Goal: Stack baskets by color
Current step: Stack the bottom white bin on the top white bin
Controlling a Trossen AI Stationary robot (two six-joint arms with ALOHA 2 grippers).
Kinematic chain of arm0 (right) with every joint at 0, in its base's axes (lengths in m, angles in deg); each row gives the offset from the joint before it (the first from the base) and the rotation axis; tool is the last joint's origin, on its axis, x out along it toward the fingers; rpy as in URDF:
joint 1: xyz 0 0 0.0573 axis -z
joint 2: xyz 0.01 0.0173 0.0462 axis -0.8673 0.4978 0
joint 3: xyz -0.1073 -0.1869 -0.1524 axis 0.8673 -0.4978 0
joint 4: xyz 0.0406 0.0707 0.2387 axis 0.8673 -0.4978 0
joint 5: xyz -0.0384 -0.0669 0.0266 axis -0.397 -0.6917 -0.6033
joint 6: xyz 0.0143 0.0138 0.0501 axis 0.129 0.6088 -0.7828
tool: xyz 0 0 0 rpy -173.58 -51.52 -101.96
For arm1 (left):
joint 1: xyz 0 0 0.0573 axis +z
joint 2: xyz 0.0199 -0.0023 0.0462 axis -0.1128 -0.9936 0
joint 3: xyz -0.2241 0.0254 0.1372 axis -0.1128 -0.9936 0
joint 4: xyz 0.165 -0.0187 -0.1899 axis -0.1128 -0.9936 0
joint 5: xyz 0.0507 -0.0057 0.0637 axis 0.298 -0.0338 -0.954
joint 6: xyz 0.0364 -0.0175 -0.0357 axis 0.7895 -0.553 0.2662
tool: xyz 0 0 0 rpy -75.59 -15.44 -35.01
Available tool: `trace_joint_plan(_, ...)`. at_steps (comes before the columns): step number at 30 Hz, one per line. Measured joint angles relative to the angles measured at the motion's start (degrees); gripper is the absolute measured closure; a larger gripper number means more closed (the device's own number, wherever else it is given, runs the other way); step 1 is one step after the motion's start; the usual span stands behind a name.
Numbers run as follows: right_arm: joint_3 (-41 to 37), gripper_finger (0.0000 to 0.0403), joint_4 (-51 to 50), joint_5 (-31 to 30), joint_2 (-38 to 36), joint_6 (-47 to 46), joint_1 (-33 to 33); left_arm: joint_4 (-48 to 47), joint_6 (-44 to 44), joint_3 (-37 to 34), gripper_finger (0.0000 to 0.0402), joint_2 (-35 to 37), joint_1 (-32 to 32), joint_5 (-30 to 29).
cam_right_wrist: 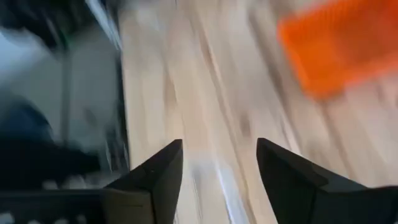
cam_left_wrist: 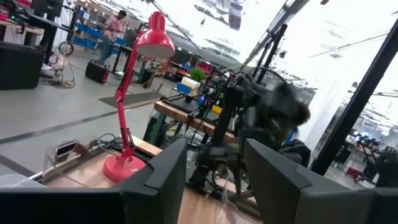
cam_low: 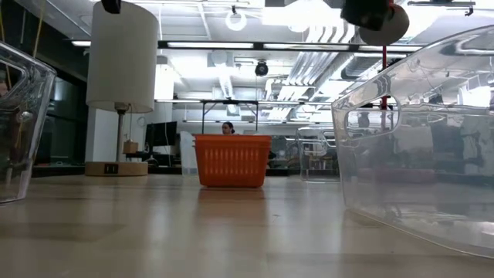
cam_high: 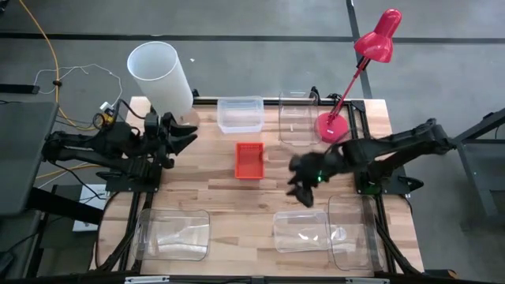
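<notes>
An orange basket (cam_high: pixel 248 160) stands on its base mid-table, also seen in the low view (cam_low: pixel 231 161) and blurred in the right wrist view (cam_right_wrist: pixel 339 46). Clear baskets rest on the table: two at the far side (cam_high: pixel 240 114) (cam_high: pixel 296 118), one near left (cam_high: pixel 173 233), and two near right (cam_high: pixel 300 230) (cam_high: pixel 353 233). My right gripper (cam_high: pixel 304 192) hovers open to the right of the orange basket, slanting down, nothing between its fingers (cam_right_wrist: pixel 219 149). My left gripper (cam_high: pixel 188 136) is open at the table's far left, nothing between its fingers (cam_left_wrist: pixel 214 149).
A white cylinder lamp shade (cam_high: pixel 160 75) stands at the far left corner. A red desk lamp (cam_high: pixel 335 125) has its base at the far right, beside a clear basket. Bare wood lies between the orange basket and the near baskets.
</notes>
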Motion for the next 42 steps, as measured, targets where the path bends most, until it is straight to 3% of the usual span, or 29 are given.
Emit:
trace_joint_plan(4, 1.7, 0.0203, -9.2, 1.3, 4.5, 0.4, -5.7, -1.3, 0.0, 0.0, 0.0252, -0.3, 0.0, 0.0)
trace_joint_plan(13, -3.4, 0.0203, -9.7, -3.8, 14.9, 1.5, -14.8, -1.7, 0.2, 0.0, 0.0252, -0.5, 0.0, -0.4)
trace_joint_plan(20, -3.9, 0.0203, -8.6, -11.9, 20.5, 1.5, -15.0, -2.3, 0.1, 0.0, 0.0252, -0.5, 0.0, -0.9)
trace_joint_plan(37, -4.0, 0.0205, -6.4, -9.2, 27.0, 4.9, -14.9, -2.6, 0.1, 0.0, 0.0252, -0.5, 0.0, -1.1)
trace_joint_plan(42, -4.0, 0.0232, -6.1, -9.0, 27.0, 4.9, -14.9, -2.6, 0.8, 0.0, 0.0252, -0.5, 0.0, -1.6)
